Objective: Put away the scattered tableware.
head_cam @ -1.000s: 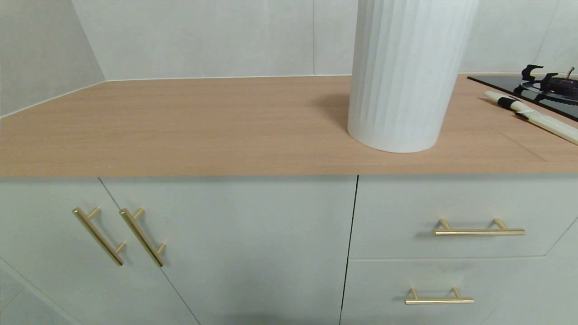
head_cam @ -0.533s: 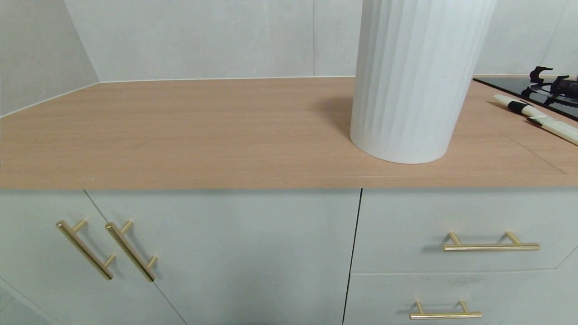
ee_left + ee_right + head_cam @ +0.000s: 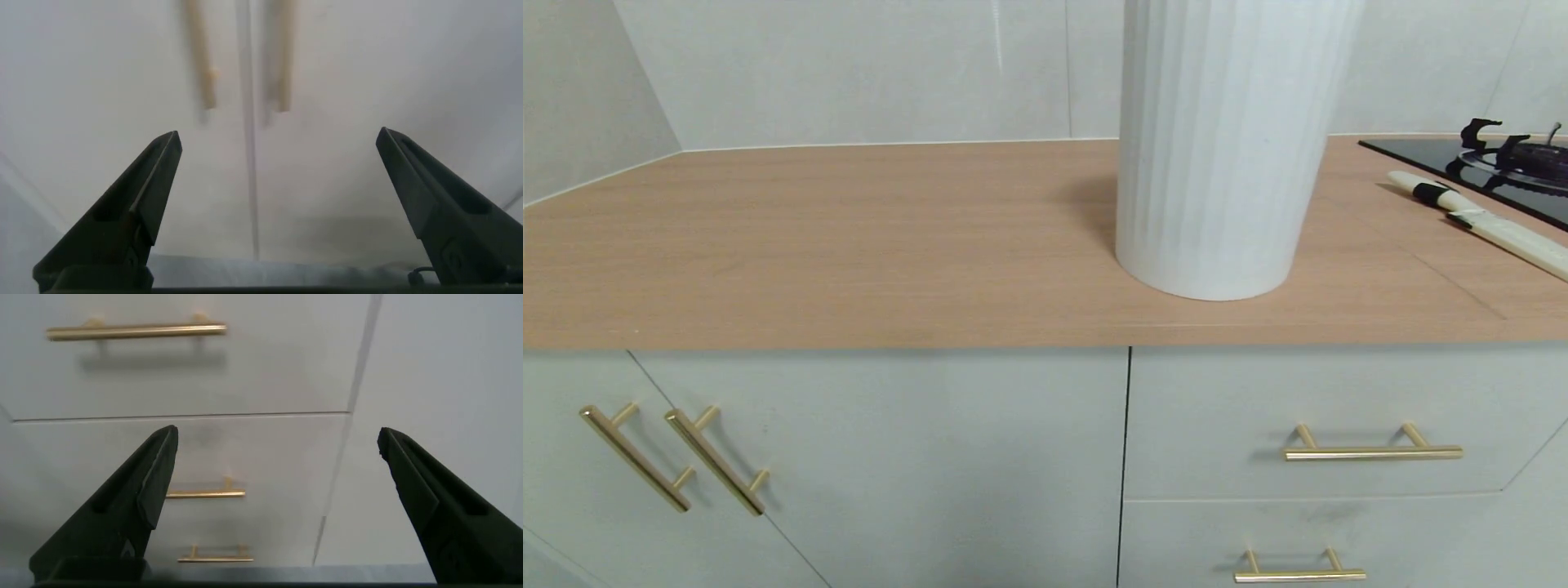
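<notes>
Facing two pale cabinet doors (image 3: 122,82) and their paired gold bar handles (image 3: 200,57) with the left gripper (image 3: 278,135), spread wide, gripping nothing. Pointing the right gripper (image 3: 278,431), equally wide and empty, at pale drawer fronts (image 3: 245,376) with horizontal gold bar handles (image 3: 135,331). Above those drawers, on the light wooden countertop (image 3: 849,245): cream knife with a black band (image 3: 1478,222), beside the black glass hob (image 3: 1421,151), right of a tall white ribbed cylindrical container (image 3: 1217,147).

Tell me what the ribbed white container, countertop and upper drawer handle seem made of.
The ribbed white container: matte plastic or ceramic, unclear; dull fluted wall. The countertop: likely wood-grain laminate, matte. The upper drawer handle: brass-toned metal, bright highlights.
</notes>
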`<state>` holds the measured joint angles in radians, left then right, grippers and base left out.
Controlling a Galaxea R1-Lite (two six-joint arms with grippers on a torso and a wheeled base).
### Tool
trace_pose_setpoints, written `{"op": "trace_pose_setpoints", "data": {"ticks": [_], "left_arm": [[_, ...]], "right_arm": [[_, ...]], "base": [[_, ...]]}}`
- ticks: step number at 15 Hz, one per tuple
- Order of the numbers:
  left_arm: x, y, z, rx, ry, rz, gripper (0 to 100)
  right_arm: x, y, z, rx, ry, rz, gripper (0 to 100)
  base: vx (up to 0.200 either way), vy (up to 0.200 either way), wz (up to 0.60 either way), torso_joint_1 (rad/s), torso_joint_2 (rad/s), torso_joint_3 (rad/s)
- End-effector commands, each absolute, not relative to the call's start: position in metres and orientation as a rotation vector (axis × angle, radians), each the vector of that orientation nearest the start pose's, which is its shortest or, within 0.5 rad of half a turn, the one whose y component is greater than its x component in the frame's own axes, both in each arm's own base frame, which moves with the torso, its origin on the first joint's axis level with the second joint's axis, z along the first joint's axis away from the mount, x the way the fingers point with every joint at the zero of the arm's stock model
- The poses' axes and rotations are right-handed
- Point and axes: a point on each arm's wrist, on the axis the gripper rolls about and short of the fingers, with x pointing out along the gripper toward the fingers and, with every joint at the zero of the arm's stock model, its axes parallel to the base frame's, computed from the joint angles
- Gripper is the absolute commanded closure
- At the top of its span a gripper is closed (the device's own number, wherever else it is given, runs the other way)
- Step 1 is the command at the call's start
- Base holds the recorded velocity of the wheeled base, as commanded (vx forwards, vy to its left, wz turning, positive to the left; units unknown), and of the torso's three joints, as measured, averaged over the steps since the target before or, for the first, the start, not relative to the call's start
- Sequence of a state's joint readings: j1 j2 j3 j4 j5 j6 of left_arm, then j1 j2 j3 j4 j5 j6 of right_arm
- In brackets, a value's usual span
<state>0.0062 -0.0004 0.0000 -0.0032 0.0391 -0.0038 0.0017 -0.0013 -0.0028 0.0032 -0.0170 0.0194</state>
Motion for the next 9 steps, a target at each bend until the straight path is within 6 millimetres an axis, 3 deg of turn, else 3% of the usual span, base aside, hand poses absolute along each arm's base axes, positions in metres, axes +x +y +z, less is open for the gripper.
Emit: {"op": "trace_pose_setpoints", "data": {"ticks": [1, 4, 9], "left_arm": [[-0.0228, 0.0008, 0.0758, -0.005, -0.003, 0.046, 0], [-0.0228, 0.0008, 0.0758, -0.005, -0.003, 0.046, 0], [-0.0228, 0.0008, 0.0758, -0.005, -0.003, 0.046, 0]], "right_arm": [[-0.023, -0.0004, 0.076, 0.018, 0.0, -0.015, 0], [-0.023, -0.0004, 0.076, 0.02, 0.0, -0.015, 0], [-0.023, -0.0004, 0.0759, 0.02, 0.001, -0.015, 0]], "base": [[0.0, -0.2, 0.0, 0.007, 0.0, -0.002], [0.0, -0.2, 0.0, -0.001, 0.0, 0.002], [0.0, 0.0, 0.0, 0.0, 0.0, 0.0]]}}
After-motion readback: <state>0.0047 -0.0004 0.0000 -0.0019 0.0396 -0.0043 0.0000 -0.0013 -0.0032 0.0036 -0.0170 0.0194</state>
